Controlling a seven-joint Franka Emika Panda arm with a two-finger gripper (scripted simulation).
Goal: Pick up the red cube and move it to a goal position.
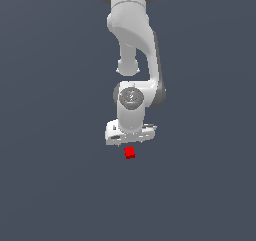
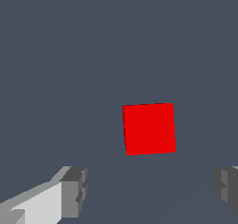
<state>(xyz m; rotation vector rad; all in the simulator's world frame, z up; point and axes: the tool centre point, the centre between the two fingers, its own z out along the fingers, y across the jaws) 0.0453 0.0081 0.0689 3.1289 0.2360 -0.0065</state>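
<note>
Claw (image 2: pixel 148 190) fingers (image 2: pixel 74 190) spread wide, released, nothing held; red cube (image 2: pixel 149 128) lies ahead on surface (image 2: pixel 69 56). Claw should be centred over the cube, then lowered before closing.

The whole setting is one plain, dark slate-blue surface (image 1: pixel 45 185) filling both views edge to edge. It carries no texture, seams or markings. Lighting is soft and even, with only a faint lighter tone low in the exterior view.
</note>
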